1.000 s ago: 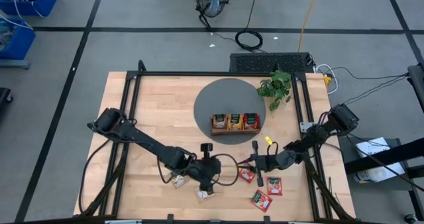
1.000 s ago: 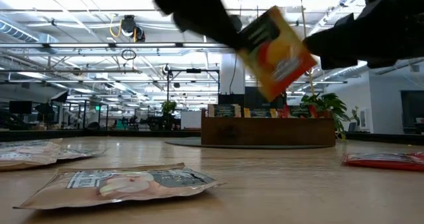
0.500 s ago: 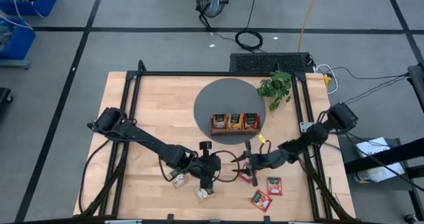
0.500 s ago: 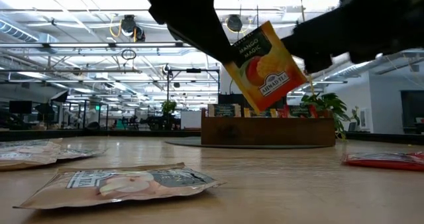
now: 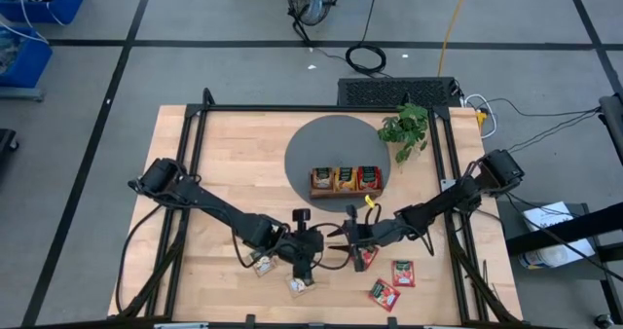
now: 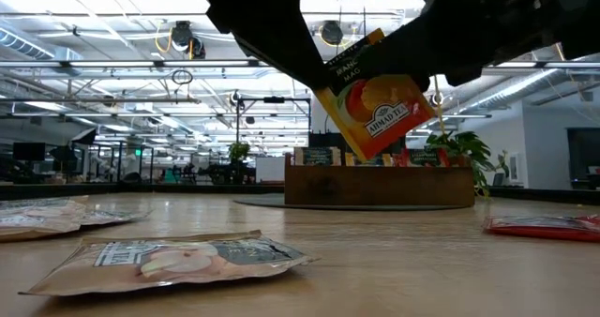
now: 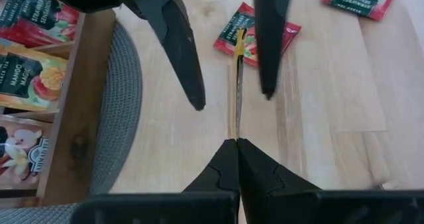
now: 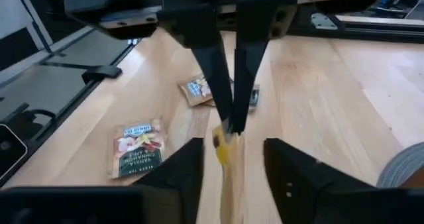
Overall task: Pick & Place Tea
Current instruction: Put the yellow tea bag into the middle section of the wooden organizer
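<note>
Grey floor with dark lines surrounds the pale wooden counter, which carries a round grey mat, a wooden tray of tea bags standing on it, and a small plant at the far right. Seen from counter height, a wide hall with ceiling lights stretches behind.

An orange mango tea bag hangs in the air over the near middle of the counter, in front of the tray. The left pincer is clamped together on its edge. The right pincer has its fingers apart on either side of the same bag, not closed on it.

Loose tea bags lie flat on the counter: pale ones near the front, a red one and another red one to the right, one under the right arm.

Compared with a second ago, the right pincer has moved left to reach the held bag, and the bag now hangs less tilted.
</note>
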Available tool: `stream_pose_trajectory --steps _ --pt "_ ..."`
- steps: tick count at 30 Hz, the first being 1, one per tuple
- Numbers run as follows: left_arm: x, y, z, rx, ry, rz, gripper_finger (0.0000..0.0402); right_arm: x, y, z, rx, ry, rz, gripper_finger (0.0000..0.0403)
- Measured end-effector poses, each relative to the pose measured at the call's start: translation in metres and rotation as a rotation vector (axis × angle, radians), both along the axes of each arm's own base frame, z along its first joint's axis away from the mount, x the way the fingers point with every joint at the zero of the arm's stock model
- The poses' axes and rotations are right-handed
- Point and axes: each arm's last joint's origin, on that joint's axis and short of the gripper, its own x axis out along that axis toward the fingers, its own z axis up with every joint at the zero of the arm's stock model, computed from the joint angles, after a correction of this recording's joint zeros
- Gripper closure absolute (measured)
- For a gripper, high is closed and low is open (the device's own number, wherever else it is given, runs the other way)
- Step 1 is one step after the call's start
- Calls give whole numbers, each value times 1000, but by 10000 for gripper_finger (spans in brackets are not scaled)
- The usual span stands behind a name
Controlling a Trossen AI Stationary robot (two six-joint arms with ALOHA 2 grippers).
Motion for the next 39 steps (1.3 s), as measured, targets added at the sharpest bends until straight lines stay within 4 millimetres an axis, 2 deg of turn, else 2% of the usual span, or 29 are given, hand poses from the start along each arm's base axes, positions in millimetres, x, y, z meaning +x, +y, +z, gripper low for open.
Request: stream_pose_trajectory --steps 4,6,12,17,21,25,28,33,39 --pt "0 0 0 -2 -1 3 401 -1 0 -4 -38 33 8 369" --pt "0 0 0 -4 -1 4 401 -1 1 -3 -51 22 18 392" --pt "2 0 2 -11 -39 29 387 -5 2 -4 -44 8 47 400" --pt "0 -2 2 33 -45 53 326 -23 -7 -10 -7 -127 48 402" --pt "-3 -5 1 54 -31 46 277 -43 -24 -10 32 -281 6 402" --pt "0 -2 3 98 -74 95 238 -53 -34 -12 72 -325 30 402" --pt "6 1 9 111 -158 123 215 -53 -31 -13 40 -318 68 402" --pt "13 -4 17 106 -251 63 187 -50 -16 -12 -79 -310 131 403" --pt "14 -5 17 56 -234 5 190 -51 -14 -11 -98 -320 116 403"
